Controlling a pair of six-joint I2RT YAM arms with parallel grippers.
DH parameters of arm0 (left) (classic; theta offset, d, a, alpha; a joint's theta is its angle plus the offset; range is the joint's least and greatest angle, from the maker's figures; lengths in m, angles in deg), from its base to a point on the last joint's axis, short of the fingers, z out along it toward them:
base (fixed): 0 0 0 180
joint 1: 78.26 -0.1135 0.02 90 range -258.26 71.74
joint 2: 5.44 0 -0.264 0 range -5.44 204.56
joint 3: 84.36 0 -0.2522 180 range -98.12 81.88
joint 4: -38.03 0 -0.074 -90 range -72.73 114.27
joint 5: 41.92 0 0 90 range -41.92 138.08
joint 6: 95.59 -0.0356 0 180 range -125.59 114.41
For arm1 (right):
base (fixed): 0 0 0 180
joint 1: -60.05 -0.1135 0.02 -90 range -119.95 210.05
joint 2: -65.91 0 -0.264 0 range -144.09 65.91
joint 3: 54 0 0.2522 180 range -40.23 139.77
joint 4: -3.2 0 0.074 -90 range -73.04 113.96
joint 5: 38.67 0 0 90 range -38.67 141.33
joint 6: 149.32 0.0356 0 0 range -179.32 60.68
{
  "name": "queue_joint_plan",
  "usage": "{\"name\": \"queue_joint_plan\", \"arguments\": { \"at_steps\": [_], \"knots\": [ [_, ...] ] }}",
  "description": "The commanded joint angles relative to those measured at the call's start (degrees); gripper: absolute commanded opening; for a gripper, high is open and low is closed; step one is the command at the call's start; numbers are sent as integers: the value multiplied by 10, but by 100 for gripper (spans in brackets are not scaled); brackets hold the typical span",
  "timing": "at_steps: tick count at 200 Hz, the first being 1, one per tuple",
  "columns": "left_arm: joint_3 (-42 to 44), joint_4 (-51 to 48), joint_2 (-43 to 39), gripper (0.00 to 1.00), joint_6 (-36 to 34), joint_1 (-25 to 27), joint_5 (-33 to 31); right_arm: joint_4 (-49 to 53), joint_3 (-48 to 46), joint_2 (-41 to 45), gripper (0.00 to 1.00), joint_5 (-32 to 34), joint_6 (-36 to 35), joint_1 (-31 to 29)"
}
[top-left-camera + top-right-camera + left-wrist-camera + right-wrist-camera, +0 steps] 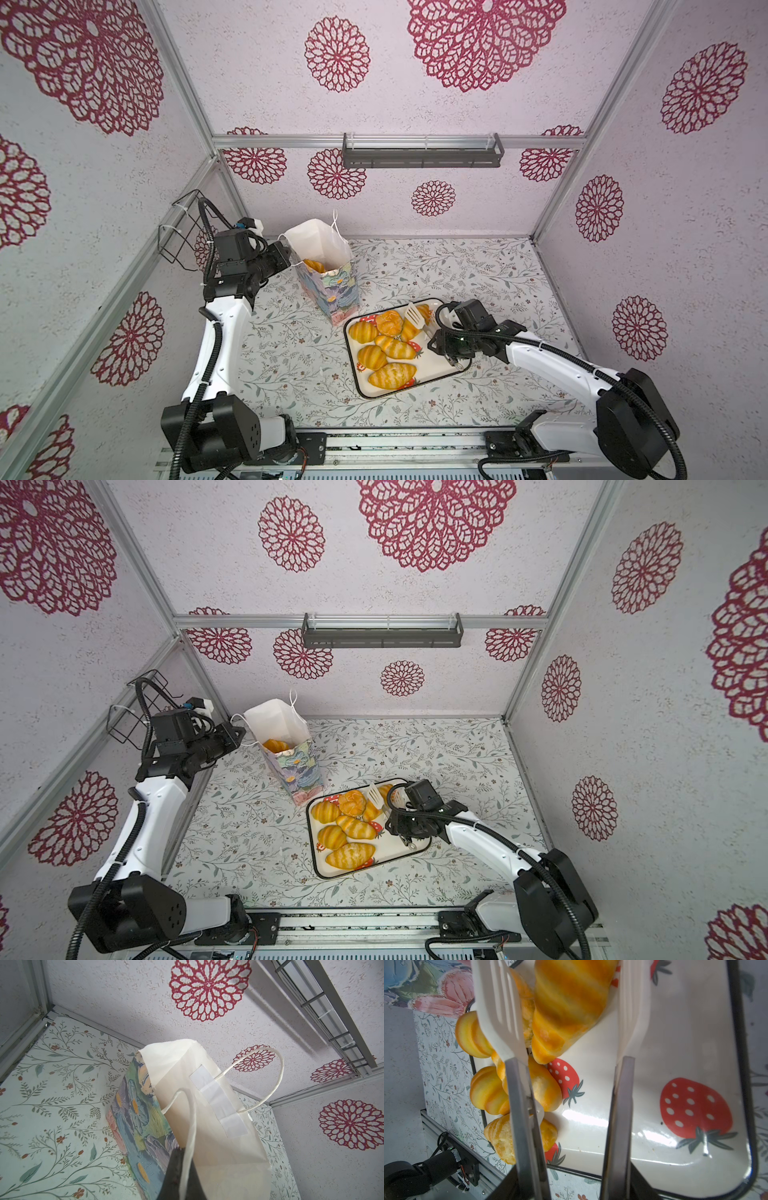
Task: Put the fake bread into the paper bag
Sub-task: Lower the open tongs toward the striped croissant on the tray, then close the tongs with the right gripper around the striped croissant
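Observation:
The paper bag [332,286] [299,771] stands upright at the back left, flowered outside [143,1126], white inside. One piece of fake bread [313,265] [275,745] lies in it. My left gripper [289,253] [180,1167] is shut at the bag's cord handle [190,1136]. Several more golden pastries [392,376] lie on the strawberry tray [440,368] [675,1043]. My right gripper [438,334] [575,1184] holds white tongs [413,314] [500,1012]. Their blades stand apart on either side of a striped croissant [566,1001].
A black wire basket [183,232] hangs on the left wall behind my left arm. A dark shelf [422,156] is fixed to the back wall. The tray sits right of the bag on the floral tabletop [478,270].

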Motion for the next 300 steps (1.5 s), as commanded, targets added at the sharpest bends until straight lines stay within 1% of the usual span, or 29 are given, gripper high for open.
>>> {"name": "queue_joint_plan", "arguments": {
  "at_steps": [1, 73, 114, 179, 242, 272, 300],
  "knots": [
    [-6, 7, 5, 0, -3, 3, -2, -25, 24, -2, 57, -14, 7, 2],
    [-6, 7, 6, 0, -3, 3, -2, -15, 32, -16, 57, -11, -2, 2],
    [-7, 6, 7, 0, -2, 2, -1, -7, 42, -23, 54, -8, -9, 2],
    [-7, 7, 9, 0, -1, 2, 1, 3, 46, -27, 46, -7, -18, 2],
    [-7, 6, 8, 0, -3, 3, -2, 8, 45, -14, 33, 3, -19, 3],
    [-7, 6, 9, 0, -1, 2, 0, 14, 45, 1, 30, 11, -21, 4],
    [-7, 7, 9, 0, -2, 2, 0, 31, 51, 20, 29, 22, -30, 9]
  ]
}}
